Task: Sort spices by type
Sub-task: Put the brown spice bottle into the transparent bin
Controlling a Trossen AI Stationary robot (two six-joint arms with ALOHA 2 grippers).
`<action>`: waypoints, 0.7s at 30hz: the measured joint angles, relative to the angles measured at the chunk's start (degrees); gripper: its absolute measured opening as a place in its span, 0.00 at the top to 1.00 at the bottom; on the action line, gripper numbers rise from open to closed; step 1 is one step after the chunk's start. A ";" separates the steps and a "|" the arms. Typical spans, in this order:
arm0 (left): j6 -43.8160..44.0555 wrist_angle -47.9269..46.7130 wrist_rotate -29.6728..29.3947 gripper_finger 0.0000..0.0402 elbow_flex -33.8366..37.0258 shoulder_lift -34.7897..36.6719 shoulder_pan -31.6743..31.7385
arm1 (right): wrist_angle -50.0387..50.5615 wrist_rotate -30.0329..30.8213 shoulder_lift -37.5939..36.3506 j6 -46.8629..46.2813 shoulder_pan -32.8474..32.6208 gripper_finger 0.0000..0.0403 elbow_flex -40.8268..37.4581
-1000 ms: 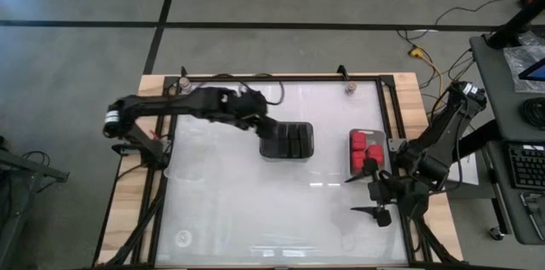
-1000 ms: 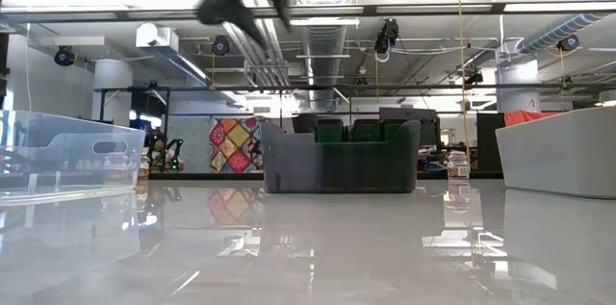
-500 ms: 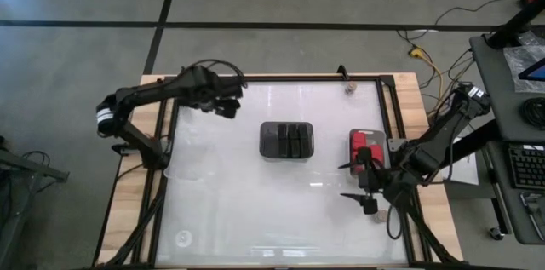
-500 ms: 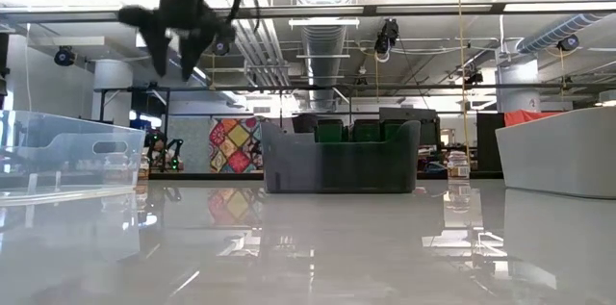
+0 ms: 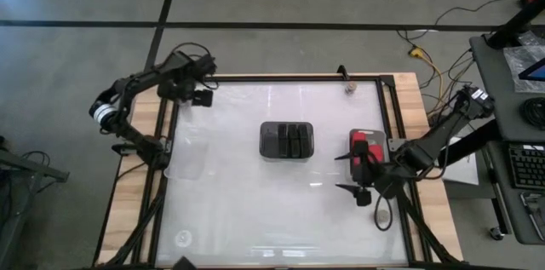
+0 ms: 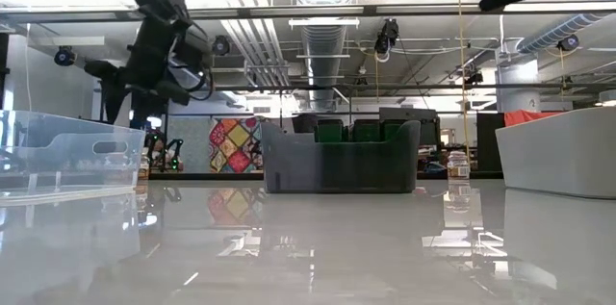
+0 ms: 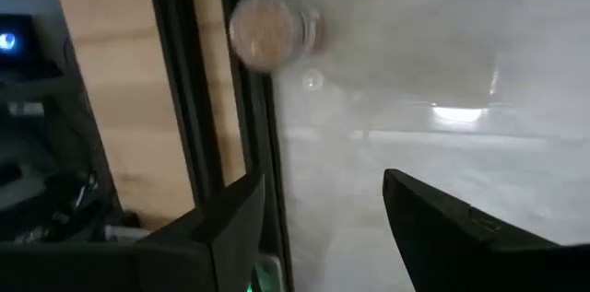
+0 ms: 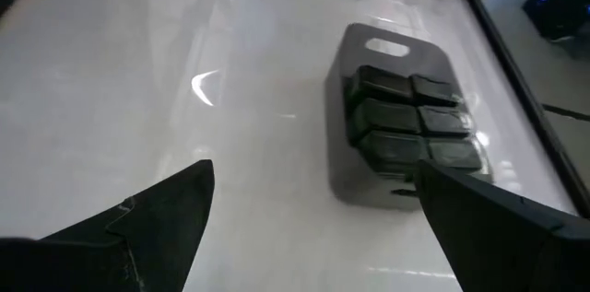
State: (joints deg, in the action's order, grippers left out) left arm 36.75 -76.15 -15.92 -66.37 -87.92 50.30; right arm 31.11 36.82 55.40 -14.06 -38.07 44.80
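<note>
— Any labels readable?
— None. The jar (image 7: 265,30) stands upright at the worktop's (image 5: 255,202) far-left corner.
— End effectors?
— Left end effector (image 7: 318,209) gapes, empty, near that jar; right end effector (image 8: 313,204) spread wide, facing the black blocks (image 8: 410,117).

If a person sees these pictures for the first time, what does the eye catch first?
Probably the dark tray in the middle of the table, filled with dark grey-black blocks, and the red blocks in a tray near the right edge. The open right gripper hangs beside the red blocks. The left gripper, open and empty, is at the far left corner, near a tan-topped jar.
</note>
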 joint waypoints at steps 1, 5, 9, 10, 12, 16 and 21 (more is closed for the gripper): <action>-1.92 0.85 0.00 0.49 -0.08 0.00 0.97 | -0.04 -0.17 0.00 0.57 0.77 0.09 0.00; -10.72 2.42 0.43 0.49 -1.50 -0.02 3.34 | -0.07 -1.36 0.00 3.42 4.54 0.09 0.00; -18.79 2.71 2.16 0.49 -2.70 -0.02 4.46 | -0.09 -2.51 0.00 5.80 8.82 0.09 -0.02; -20.84 2.85 3.39 0.49 -2.82 -0.02 4.66 | -0.09 -2.72 0.00 5.92 9.84 0.09 -0.02; -24.57 4.12 3.86 0.49 -2.95 -0.07 4.72 | -0.10 -2.80 0.00 6.17 11.50 0.09 -0.03; -32.24 7.69 3.04 0.49 -2.95 -0.07 4.72 | -0.61 -2.80 0.00 6.69 14.00 0.09 -0.04; -36.16 8.06 2.54 0.54 -4.20 -4.20 5.28 | -2.43 -2.78 0.00 6.97 16.04 0.09 -0.07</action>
State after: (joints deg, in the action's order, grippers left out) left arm 0.59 -68.09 -13.38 -70.58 -92.12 55.58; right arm 28.68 34.04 55.40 -7.09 -22.03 44.73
